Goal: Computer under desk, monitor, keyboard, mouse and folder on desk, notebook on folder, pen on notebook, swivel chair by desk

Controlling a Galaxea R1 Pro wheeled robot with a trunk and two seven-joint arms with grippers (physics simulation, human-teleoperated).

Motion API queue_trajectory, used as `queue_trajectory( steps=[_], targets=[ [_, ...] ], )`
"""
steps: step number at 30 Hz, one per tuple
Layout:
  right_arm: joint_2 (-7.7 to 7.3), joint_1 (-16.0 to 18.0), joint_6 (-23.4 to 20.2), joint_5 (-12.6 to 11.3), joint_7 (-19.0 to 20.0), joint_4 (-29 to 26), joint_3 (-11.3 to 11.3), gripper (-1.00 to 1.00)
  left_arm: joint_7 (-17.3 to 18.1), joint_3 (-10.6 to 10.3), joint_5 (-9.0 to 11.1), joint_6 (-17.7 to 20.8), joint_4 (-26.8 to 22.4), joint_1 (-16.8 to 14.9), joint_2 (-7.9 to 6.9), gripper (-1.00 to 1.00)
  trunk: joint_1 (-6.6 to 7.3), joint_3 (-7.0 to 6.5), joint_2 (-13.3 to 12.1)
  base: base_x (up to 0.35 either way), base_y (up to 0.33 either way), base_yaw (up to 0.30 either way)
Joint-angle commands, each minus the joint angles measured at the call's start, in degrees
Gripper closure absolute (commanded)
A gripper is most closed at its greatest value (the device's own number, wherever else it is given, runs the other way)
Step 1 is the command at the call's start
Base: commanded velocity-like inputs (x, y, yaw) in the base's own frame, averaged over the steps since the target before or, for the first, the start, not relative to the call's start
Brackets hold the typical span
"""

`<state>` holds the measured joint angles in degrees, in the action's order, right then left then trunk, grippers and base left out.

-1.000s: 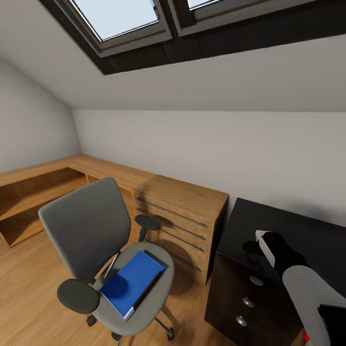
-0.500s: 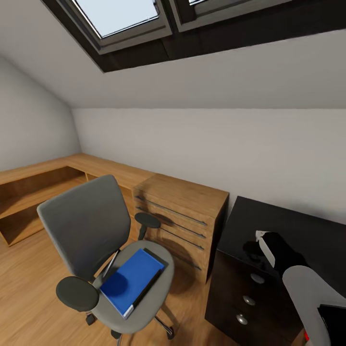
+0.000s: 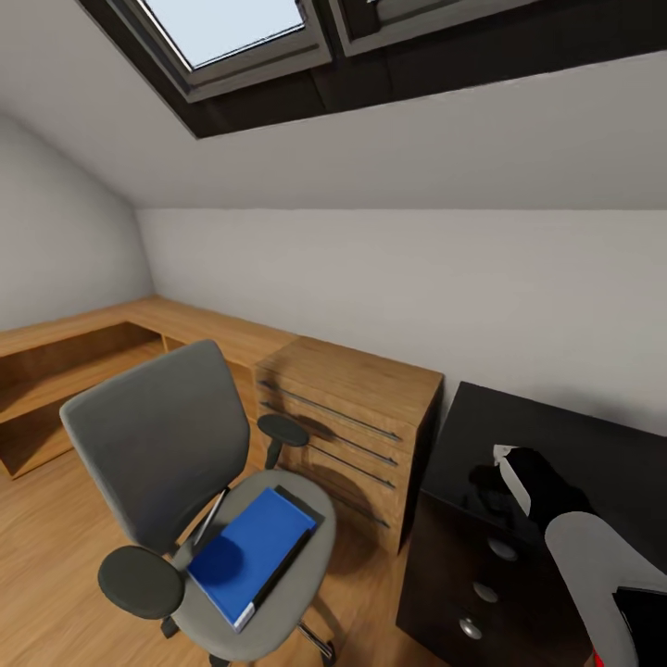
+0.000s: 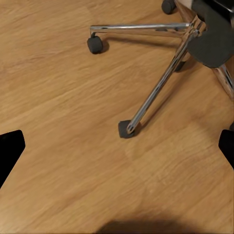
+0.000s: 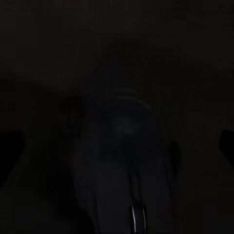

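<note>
Since a second ago, whole head view shifted slightly: camera moved, chair sits lower-left in frame. Swivel chair (image 3: 199,500) on wood floor (image 4: 63,97), left of desk (image 3: 556,435). Blue folder (image 3: 250,554) lies flat on seat, dark notebook (image 3: 298,535) edge under its right side. Left gripper (image 4: 117,151) spread wide above floor near chair's chrome base. Right gripper (image 3: 505,482) over desk's near-left corner; cannot tell its opening. Right wrist view dark, faint rounded mouse (image 5: 122,170) shape.
</note>
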<state>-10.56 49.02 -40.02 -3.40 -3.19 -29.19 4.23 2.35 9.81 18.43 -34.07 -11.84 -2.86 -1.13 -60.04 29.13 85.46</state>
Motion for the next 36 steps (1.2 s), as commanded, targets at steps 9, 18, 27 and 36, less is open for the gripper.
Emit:
queue_trajectory(
  steps=[9, 18, 27, 36],
  targets=[
    [0.01, 0.0, -0.2, -0.4, -0.3, -0.1, 0.1, -1.00, 0.2, 0.1, 0.2, -0.2, 0.1, 0.0, -0.01, -1.00, -0.01, 0.06, 0.0, 0.032, 0.000, 0.000],
    [0.01, 0.0, -0.2, -0.4, -0.3, 1.0, 0.1, -1.00, 0.1, 0.2, 0.2, -0.4, 0.2, 0.0, -0.01, -1.00, -0.01, 0.06, 0.0, 0.002, 0.000, 0.000],
    [0.01, 0.0, -0.3, -0.3, -0.3, 1.5, 0.1, -1.00, 0.0, 0.2, 0.2, -0.4, 0.2, 0.0, -0.01, -1.00, -0.01, 0.06, 0.0, 0.000, 0.000, 0.000],
    [0.01, 0.0, -0.3, -0.3, -0.4, 2.6, 0.1, -1.00, 0.0, 0.2, 0.2, -0.4, 0.2, 0.0, -0.01, -1.00, -0.01, 0.06, 0.0, 0.000, 0.000, 0.000]
  ],
)
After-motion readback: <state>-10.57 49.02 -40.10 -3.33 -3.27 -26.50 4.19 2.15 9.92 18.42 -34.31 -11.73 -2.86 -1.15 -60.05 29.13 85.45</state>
